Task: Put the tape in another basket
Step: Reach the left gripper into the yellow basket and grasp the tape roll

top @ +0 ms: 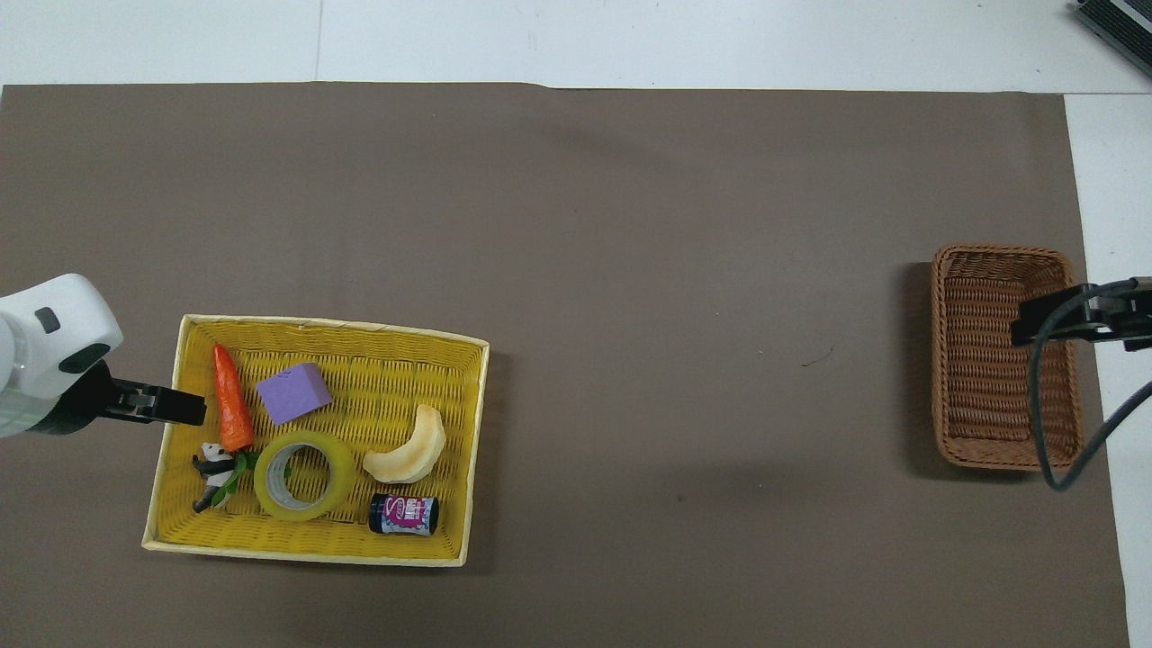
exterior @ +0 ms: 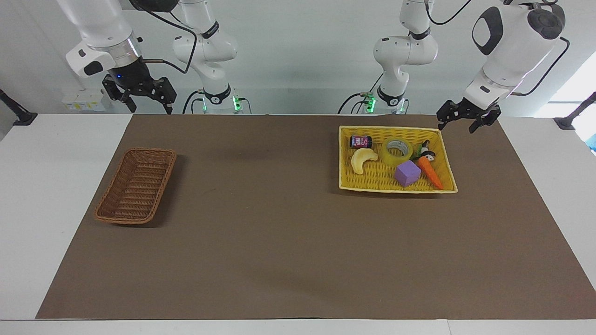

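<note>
Approach step in hand; nothing grasped yet. The tape point(exterior: 397, 150) lies flat, core upward, in the yellow tray point(exterior: 345, 160) at my left arm's end of the bench, in the part of the tray nearer to me. Around it in the tray: the small dark can point(exterior: 361, 141) and the banana toy point(exterior: 362, 159) on the side toward the right arm, the purple block point(exterior: 407, 173) just beside it on the side away from me, and the carrot point(exterior: 429, 171) with a small panda figure point(exterior: 426, 152) at its green end, very close to the roll on the side toward my left arm. My left gripper point(exterior: 462, 121) hangs in the air over the tray's corner, jaws spread and empty, not yet over the tape. My right gripper point(exterior: 140, 95) waits raised at its own end of the bench, jaws spread, also empty; the brown basket point(exterior: 136, 184) lies there with nothing in it, well apart from the tray. Judgement: the next move calls for carrying the left gripper over the roll's ring, then descending with one finger into the core and one outside the wall, or across the full width if the spread allows. The panda and carrot crowd one side, so the clearer approach is probably on the can-and-banana side. The basket is a long way off, so a handover or a long reach may be needed.
</note>
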